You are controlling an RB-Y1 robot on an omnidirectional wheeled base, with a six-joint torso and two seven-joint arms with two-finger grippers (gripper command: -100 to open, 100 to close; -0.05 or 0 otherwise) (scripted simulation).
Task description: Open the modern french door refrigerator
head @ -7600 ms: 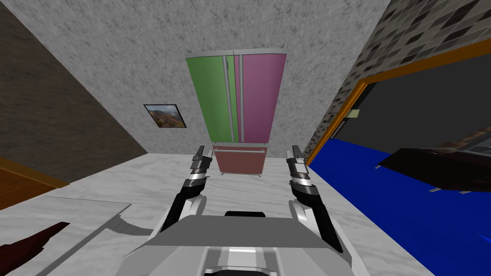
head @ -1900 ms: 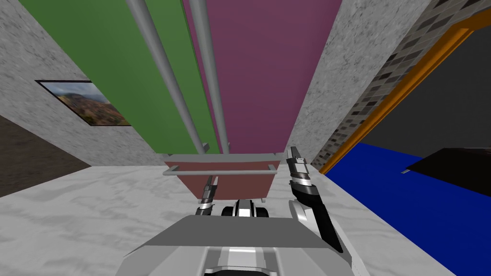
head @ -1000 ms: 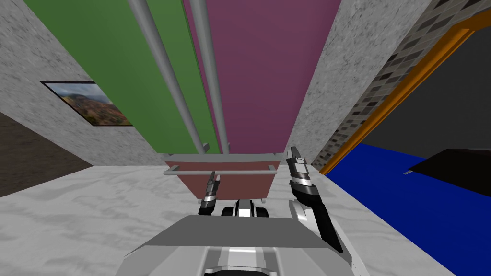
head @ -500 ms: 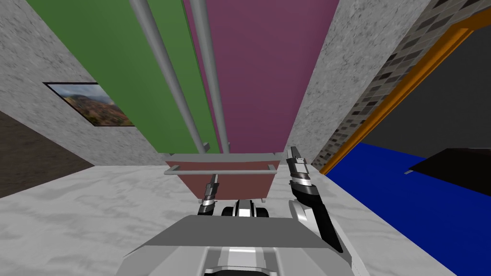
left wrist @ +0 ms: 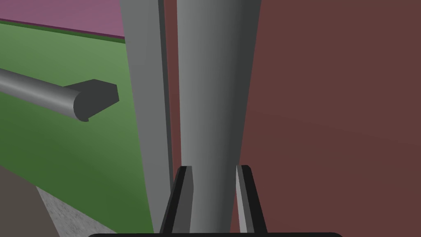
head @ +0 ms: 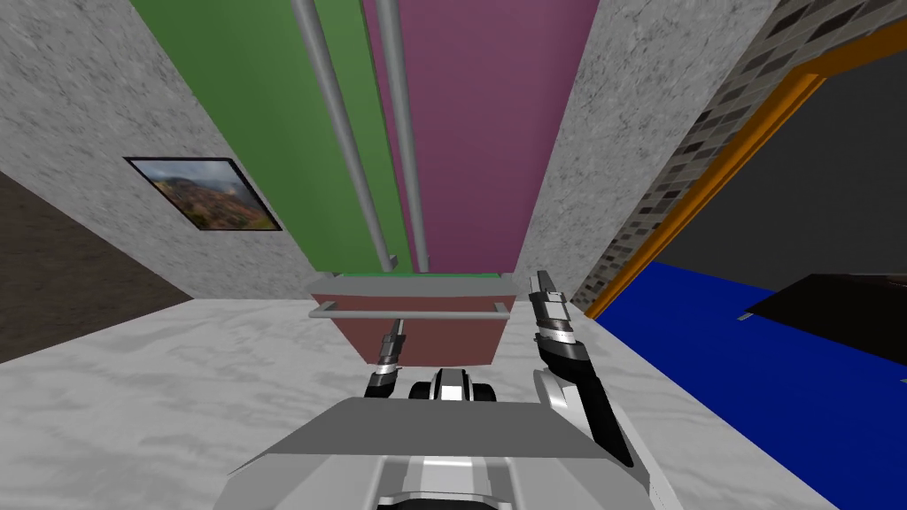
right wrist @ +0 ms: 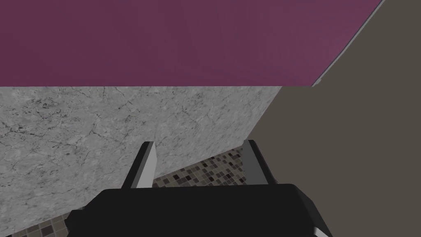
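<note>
Two fingers of our left gripper (left wrist: 213, 169) clamped on the grey round handle bar (left wrist: 216, 103) of the brown-red bottom drawer (left wrist: 329, 123), green-and-purple-doored refrigerator (head: 478, 133) close ahead of us, right gripper (right wrist: 198, 142) spread apart beside it.

Cut off by the head view's top edge: green door (head: 257, 106), purple door (head: 496, 133), green door's handle (head: 347, 150), purple door's handle (head: 403, 150); upper ends of all 4 out of frame.

Hidden in the head view: part of the brown-red drawer (head: 452, 335), behind the left gripper.

Too small to read there: fingertips of the left gripper (head: 396, 328).

Cut off in the left wrist view: drawer handle (left wrist: 216, 82), at the far edge, near end covered by the gripper's dark body; green door's handle, 1 capped end in frame.

Cut off by the head view's right edge: dark slab (head: 833, 310), orange frame (head: 709, 177).
</note>
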